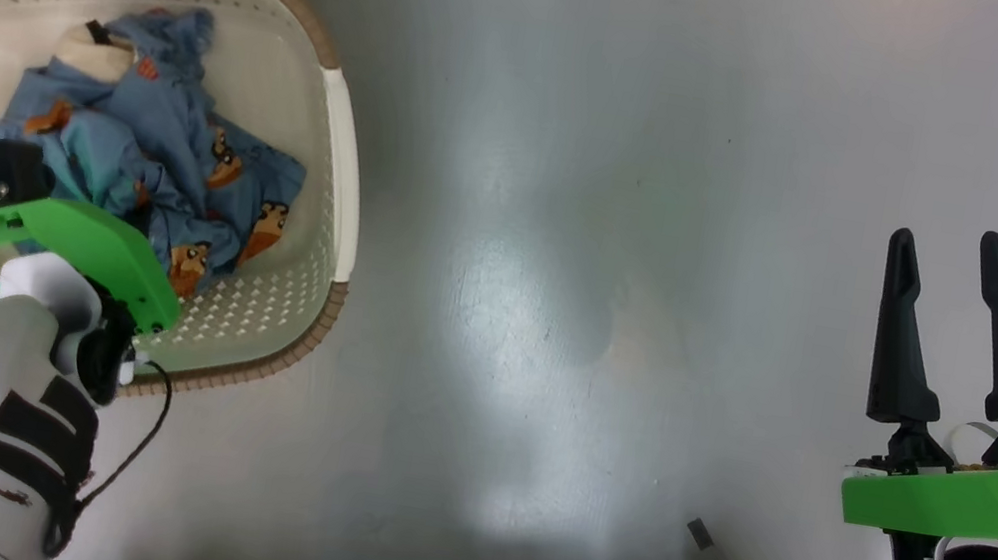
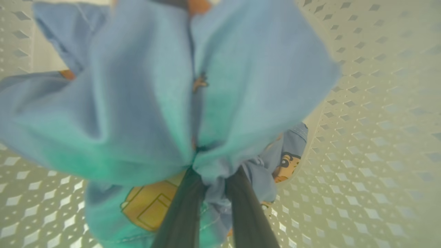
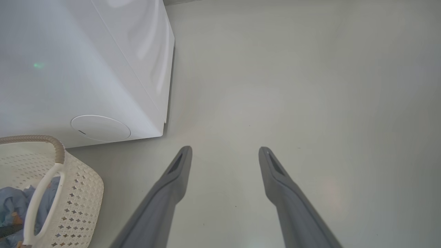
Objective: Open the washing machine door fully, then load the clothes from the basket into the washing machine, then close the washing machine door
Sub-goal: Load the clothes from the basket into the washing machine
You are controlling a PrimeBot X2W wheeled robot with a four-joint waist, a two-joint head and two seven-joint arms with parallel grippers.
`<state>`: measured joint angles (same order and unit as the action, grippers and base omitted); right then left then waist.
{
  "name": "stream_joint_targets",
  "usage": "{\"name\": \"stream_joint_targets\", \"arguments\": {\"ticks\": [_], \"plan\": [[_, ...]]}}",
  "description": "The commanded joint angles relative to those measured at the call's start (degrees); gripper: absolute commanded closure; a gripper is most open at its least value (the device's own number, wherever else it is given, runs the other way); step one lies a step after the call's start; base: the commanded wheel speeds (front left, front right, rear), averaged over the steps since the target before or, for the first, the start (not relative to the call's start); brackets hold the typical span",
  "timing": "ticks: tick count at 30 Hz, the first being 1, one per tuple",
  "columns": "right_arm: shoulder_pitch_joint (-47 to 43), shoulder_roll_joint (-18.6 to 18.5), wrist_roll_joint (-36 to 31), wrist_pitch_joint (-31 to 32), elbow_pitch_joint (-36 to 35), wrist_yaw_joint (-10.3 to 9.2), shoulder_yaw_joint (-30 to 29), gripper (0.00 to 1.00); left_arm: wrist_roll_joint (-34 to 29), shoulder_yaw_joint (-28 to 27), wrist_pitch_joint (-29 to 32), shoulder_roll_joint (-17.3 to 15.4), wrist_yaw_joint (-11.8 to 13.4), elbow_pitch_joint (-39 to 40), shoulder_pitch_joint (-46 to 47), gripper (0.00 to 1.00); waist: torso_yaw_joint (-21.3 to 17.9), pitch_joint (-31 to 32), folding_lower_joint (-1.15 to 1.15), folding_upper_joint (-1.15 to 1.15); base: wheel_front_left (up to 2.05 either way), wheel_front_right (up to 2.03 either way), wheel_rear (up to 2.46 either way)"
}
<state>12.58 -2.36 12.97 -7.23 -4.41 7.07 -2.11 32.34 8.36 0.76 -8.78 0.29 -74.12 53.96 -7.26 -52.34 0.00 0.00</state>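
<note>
1 light blue cartoon-printed fabric garment (image 1: 165, 153) crumpled inside cream perforated plastic basket (image 1: 292, 306). Left gripper (image 2: 215, 179) jaws clamped on bunched fold; right gripper (image 1: 946, 243) jaws apart. Likely soft, light, floppy: grip thick bunch.

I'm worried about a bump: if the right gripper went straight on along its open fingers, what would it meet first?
Probably just the bare pale grey floor. The right gripper aims past the big white washing machine, which stands to one side of its line; depth is unclear.
</note>
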Motion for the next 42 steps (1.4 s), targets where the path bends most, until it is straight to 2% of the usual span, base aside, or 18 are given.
{"name": "stream_joint_targets", "arguments": {"ticks": [1, 14, 19, 30, 31, 42], "plan": [[-1.01, -0.52, -0.63, -0.48, -0.73, 0.42, 1.19, 0.0, 0.05, -0.95, -1.01, -1.87, 0.01, 0.17, -1.49, 1.0, 0.46, 0.78, 0.0, 0.0, 0.0, 0.0, 0.0], [-1.52, -0.78, -3.08, -0.22, 0.29, 0.42, -0.8, 0.0, -1.31, 1.09, -13.39, -0.03, -1.8, 0.22, -5.12, 1.0, 3.38, 8.69, 0.0, 0.0, 0.0, 0.0, 0.0], [-2.29, -1.18, -3.84, -0.11, 0.68, 0.42, -1.66, 0.0, -2.73, 1.91, -15.6, 0.23, -1.9, 2.71, -7.87, 1.0, 4.29, 13.59, 0.0, 0.0, 0.0, 0.0, 0.0], [-6.11, -1.9, -4.25, 1.59, 2.65, 0.42, -1.54, 0.0, -10.99, -0.95, -15.75, 1.06, 0.32, 27.15, -21.73, 1.0, 6.45, 27.16, 0.0, 0.0, 0.0, 0.0, 0.0], [-7.12, -2.04, -4.12, 1.97, 2.78, 0.42, -1.41, 0.0, -12.48, -1.42, -15.75, 1.42, 0.38, 30.54, -24.17, 1.0, 6.74, 29.8, 0.0, 0.0, 0.0, 0.0, 0.0], [-14.1, -1.71, -3.44, 3.57, 3.32, 0.42, -2.18, 0.0, -17.73, -4.29, -15.76, 2.52, 0.66, 45.15, -36.94, 1.0, 7.95, 42.35, 0.0, 0.0, 0.0, 0.0, 0.0]]}}
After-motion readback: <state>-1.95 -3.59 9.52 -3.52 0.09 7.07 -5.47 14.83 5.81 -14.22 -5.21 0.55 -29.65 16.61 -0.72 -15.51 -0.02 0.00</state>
